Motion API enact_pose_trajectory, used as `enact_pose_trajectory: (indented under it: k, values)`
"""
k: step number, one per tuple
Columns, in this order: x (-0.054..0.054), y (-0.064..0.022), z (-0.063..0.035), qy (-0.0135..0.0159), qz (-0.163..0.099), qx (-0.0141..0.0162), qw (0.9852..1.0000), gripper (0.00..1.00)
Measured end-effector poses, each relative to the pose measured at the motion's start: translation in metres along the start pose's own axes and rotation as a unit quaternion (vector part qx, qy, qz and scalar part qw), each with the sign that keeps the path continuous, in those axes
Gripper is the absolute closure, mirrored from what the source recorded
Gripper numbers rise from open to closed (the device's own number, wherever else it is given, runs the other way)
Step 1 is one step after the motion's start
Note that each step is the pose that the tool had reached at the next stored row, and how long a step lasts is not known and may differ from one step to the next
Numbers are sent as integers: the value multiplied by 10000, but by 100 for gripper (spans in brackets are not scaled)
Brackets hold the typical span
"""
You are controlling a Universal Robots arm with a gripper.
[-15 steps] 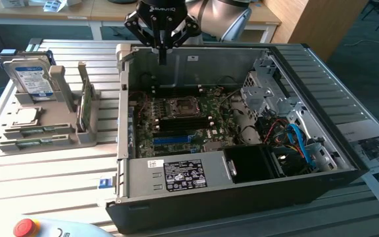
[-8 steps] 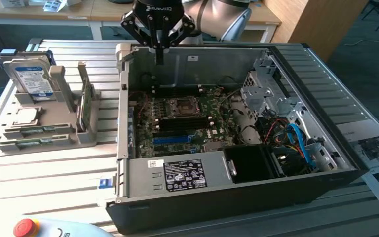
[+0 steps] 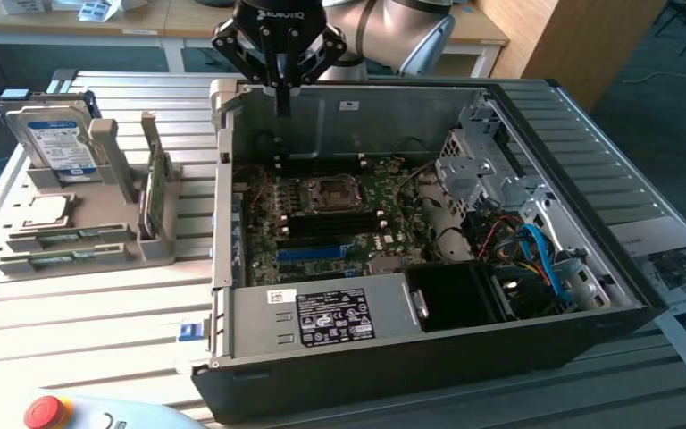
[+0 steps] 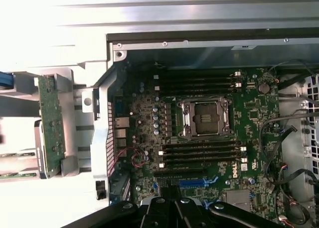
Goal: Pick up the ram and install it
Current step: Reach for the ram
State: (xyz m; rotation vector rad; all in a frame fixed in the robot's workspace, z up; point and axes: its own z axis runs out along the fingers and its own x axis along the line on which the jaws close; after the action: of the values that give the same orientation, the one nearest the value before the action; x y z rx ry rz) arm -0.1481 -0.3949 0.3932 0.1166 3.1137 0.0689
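I see the end effector (image 3: 281, 105) pinched shut with nothing between its fingers. It hangs over the far edge of the open case (image 3: 439, 353) in the exterior view, above the motherboard (image 4: 199, 118). The ram (image 3: 67, 237) stands on its long edge in the grey holder (image 3: 153, 255) on the bench (image 3: 81, 322) at the exterior view's left, well apart from the end effector.

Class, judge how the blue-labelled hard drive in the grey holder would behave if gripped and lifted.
The hard drive looks like a rigid metal box, so it is probably stiff and heavy for its size. Standing on edge in the grey holder, it might tip once freed.
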Motion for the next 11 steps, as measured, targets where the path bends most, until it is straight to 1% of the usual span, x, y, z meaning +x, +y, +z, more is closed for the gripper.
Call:
enact_pose_trajectory:
  k: [11]
  values:
    - [80,8,-2,0,0,0,10000,90]
